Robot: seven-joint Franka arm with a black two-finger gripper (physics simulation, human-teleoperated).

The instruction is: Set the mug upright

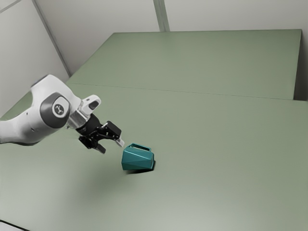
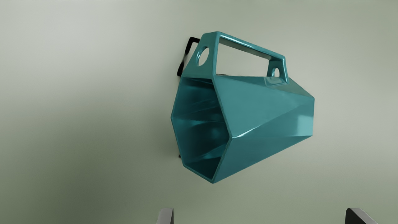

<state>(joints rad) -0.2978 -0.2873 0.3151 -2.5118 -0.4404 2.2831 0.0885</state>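
Mug, position: I find the teal mug [image 1: 138, 159] on the green table [image 1: 216, 125], just beyond the gripper [image 1: 111, 147] toward the exterior view's right.
Mug, attitude: lying on its side; not upright.
Mug, mouth: the open rim [image 2: 231, 137] is turned sideways, and from my wrist view I can see part of the faceted interior.
Mug, body: angular, flat-faced, narrowing from the mouth to the base.
Mug, handle: the squared handle [image 2: 252, 46] is on the side of the body farther from my fingertips [image 2: 164, 216] in the wrist view; round holes pierce both of its end pieces.
Gripper, state: wide, the two fingers well spread, with the mug ahead of them and apart from both.
Arm, posture: the white arm [image 1: 31, 125] comes in from the exterior view's left, with its hand reaching toward the mug.
Shadow: a dark shadow [image 1: 139, 171] lies along the mug's underside.
Surroundings: a thin seam crosses the table; pale walls [image 1: 101, 17] stand behind it.
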